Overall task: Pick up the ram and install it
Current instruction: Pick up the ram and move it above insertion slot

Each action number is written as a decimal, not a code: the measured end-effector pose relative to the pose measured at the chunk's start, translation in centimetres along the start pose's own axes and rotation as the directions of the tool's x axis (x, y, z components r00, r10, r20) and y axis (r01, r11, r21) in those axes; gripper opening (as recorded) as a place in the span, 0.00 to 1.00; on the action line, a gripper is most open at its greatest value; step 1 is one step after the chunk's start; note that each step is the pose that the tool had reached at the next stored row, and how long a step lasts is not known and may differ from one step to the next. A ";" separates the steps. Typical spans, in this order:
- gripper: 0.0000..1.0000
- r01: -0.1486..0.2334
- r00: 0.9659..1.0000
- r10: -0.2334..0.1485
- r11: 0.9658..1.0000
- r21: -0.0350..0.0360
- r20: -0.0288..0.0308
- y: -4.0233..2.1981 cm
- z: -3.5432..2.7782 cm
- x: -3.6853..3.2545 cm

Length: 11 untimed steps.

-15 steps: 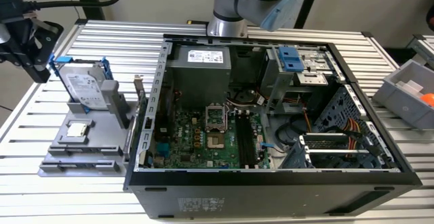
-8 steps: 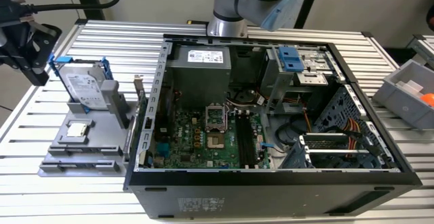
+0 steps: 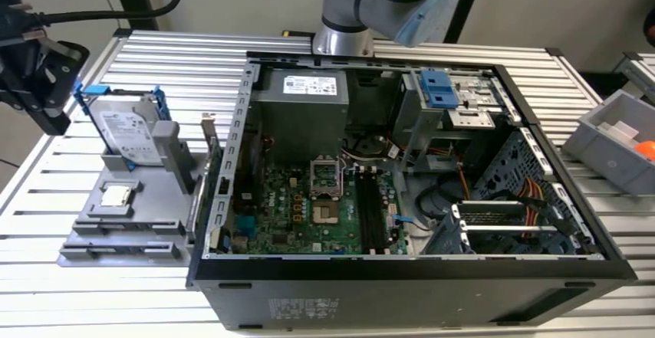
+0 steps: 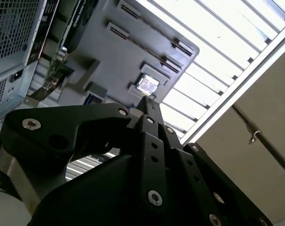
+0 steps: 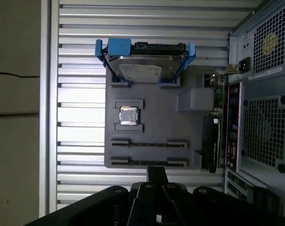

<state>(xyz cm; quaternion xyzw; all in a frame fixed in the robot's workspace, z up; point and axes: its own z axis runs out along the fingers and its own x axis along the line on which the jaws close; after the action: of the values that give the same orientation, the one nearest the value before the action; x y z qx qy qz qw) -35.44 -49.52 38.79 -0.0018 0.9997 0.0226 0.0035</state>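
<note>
Risk lies in a misjudged grasp. The ram, if it is the thin dark line in the long rests at the near end of the grey tray (it cannot be identified for certain), offers only a narrow edge. The processor chip and hard drive stand close by. The gripper hangs well above the tray, at the exterior view's left. It points down, fingers closed together with nothing visible between them.
</note>
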 end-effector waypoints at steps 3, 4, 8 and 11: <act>0.00 0.000 1.000 0.000 1.000 0.000 0.000 -0.33 -0.02 0.00; 0.00 0.000 1.000 0.000 1.000 0.000 0.000 -0.45 -0.03 0.00; 0.00 0.000 1.000 0.000 1.000 0.000 0.000 -0.91 -0.04 0.00; 0.00 0.000 1.000 0.000 1.000 0.000 0.000 -1.26 -0.05 0.01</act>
<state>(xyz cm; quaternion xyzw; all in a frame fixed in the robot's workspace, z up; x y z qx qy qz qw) -35.44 -50.77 38.79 -0.0018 0.9997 0.0226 0.0035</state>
